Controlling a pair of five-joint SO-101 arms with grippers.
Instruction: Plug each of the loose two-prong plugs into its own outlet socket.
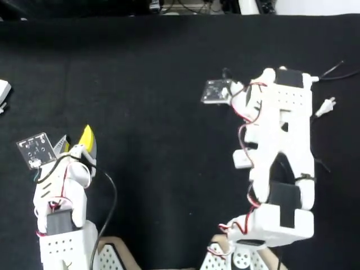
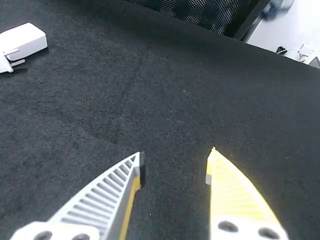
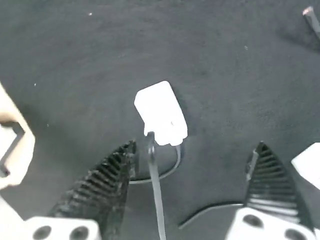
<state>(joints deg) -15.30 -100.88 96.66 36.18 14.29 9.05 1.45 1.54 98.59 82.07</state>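
Observation:
In the right wrist view a white outlet socket [image 3: 160, 114] lies on the black cloth with a thin black cable running from it. It sits just beyond the tips of my open right gripper [image 3: 195, 150], nearer one black finger [image 3: 112, 185]. Beside the right arm [image 1: 281, 140] the high view shows a white outlet socket. My left gripper [image 2: 176, 162] stands open over bare cloth, holding nothing. One wrist camera board sits right beside the left gripper [image 1: 76, 140], another wrist camera board [image 1: 216, 91] at the right arm's far end. Two white plugs lie apart: a plug [image 1: 325, 107] at the right and a plug [image 2: 20, 45] at the far left.
Black cloth covers the table [image 1: 157, 67]. Loose black cables [image 1: 109, 197] trail near both arm bases. The table's far edge [image 1: 180, 14] borders room clutter.

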